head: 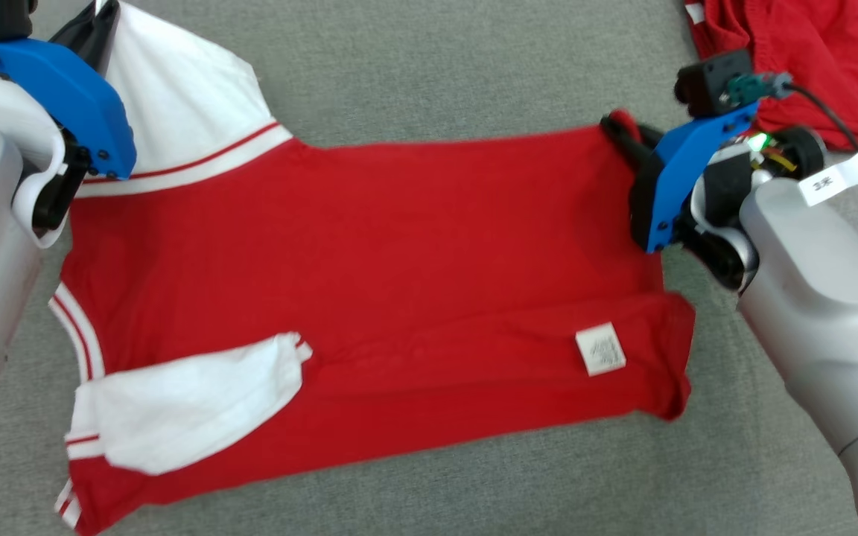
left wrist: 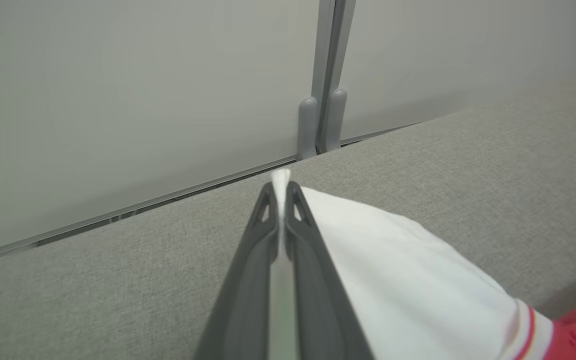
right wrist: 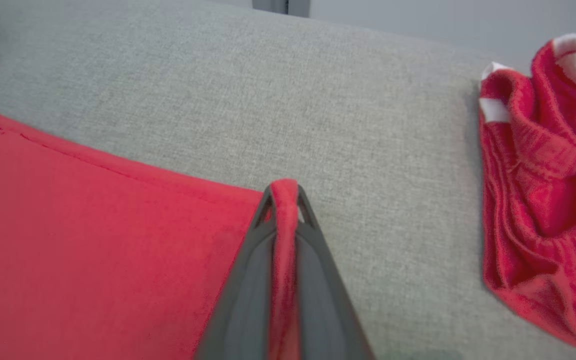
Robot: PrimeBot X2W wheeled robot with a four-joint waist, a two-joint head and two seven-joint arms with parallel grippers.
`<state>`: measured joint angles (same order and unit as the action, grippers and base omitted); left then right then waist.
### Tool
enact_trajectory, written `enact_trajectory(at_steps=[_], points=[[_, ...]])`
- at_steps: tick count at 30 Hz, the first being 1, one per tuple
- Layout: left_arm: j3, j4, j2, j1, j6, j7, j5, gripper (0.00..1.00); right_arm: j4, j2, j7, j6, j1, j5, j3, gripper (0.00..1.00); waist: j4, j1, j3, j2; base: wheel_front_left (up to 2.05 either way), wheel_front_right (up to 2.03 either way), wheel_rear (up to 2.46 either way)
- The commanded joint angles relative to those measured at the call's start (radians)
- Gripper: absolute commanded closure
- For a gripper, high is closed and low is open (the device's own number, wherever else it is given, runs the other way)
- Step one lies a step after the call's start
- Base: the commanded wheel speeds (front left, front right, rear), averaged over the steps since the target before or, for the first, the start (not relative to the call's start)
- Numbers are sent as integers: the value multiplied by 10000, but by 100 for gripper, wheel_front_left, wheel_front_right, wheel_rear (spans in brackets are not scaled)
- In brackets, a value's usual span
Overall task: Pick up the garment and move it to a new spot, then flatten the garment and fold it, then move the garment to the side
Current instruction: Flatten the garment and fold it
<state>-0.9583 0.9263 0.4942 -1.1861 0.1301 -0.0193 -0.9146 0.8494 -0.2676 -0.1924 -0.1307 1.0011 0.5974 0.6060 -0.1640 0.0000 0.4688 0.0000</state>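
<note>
I see the left gripper (left wrist: 280,192) pressed shut on the white sleeve of the garment (head: 369,246), upper left of the head view. The right gripper (right wrist: 284,195) is pinching its red hem corner at the right. The garment lies spread on the grey bench (head: 436,67), with a crumpled red cloth (head: 809,67) at the upper right.

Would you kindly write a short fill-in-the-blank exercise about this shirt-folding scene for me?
1. The left tool is shut on a ____ sleeve of the shirt.
2. The cloth caught in the right tool is ____.
3. The shirt lies on a ____ fabric surface.
4. A crumpled second garment lies nearest the ____ tool.
Missing words: white; red; grey; right.
</note>
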Motion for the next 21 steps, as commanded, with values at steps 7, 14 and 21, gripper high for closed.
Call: enact_trajectory(at_steps=[7, 14, 21], points=[[-199, -83, -486, -80, 4, -944, -204, 100, 1156, 269, 1862, -2, 586, -1137, -582, 100, 502, 0, -326, 0, 0, 0, 0], [-663, -692, -436, 561, 4, -1648, -238, 100, 1922, 312, 3028, -2, 15, -1539, -853, 100, 915, 0, -679, 0, 0, 0, 0], [-677, -1805, -40, 1881, -168, -2241, -276, 100, 2244, 350, 4222, -2, -760, -1830, -1174, 100, 1143, 0, -1099, 0, 0, 0, 0]])
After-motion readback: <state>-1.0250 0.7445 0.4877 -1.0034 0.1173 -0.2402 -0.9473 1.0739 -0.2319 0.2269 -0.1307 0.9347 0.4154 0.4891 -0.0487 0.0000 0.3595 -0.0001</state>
